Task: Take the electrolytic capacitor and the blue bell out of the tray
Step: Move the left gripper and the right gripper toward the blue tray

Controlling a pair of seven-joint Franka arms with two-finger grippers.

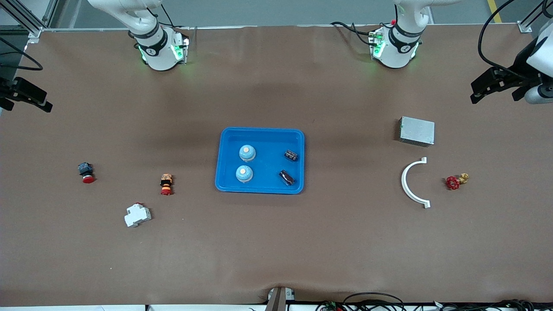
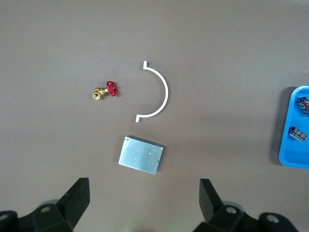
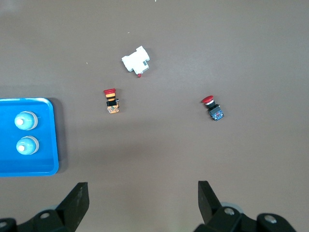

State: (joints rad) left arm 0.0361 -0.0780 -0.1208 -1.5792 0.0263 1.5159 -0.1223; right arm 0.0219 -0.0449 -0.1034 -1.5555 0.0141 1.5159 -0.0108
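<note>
Front view: blue tray (image 1: 260, 133) sits mid-worktop (image 1: 276, 242). In it are two bells (image 1: 247, 152) (image 1: 244, 173) on the side toward the right arm's end, and two capacitors (image 1: 291, 155) (image 1: 287, 177) on the side toward the left arm's end. One of each pair lies nearer the camera. Toward the right arm's end: red-cap button (image 1: 86, 172), orange button (image 1: 166, 184), white breaker (image 1: 137, 214), the breaker nearest the camera. Toward the left arm's end: metal box (image 1: 416, 131), white arc (image 1: 410, 182), red valve (image 1: 456, 181); the box lies farther from the camera than the arc. Left pincer (image 1: 497, 84) hangs over the worktop's edge at its own end, well apart from the tray; right pincer (image 1: 26, 97) does the same at its end. Both arms wait.

Left wrist view: left pincer (image 2: 143, 203) spread wide, holding nothing, over bare worktop (image 2: 231, 72) near the box (image 2: 140, 154). Arc (image 2: 157, 92) and valve (image 2: 106, 91) lie apart from it. Tray corner (image 2: 289, 159) shows with both capacitors (image 2: 303, 105) (image 2: 298, 133).

Right wrist view: right pincer (image 3: 142, 203) spread wide, holding nothing. Breaker (image 3: 135, 61), orange button (image 3: 111, 101), red-cap button (image 3: 213, 108) on the worktop (image 3: 241, 48). Tray end (image 3: 50, 135) holds both bells (image 3: 25, 121) (image 3: 27, 145).
</note>
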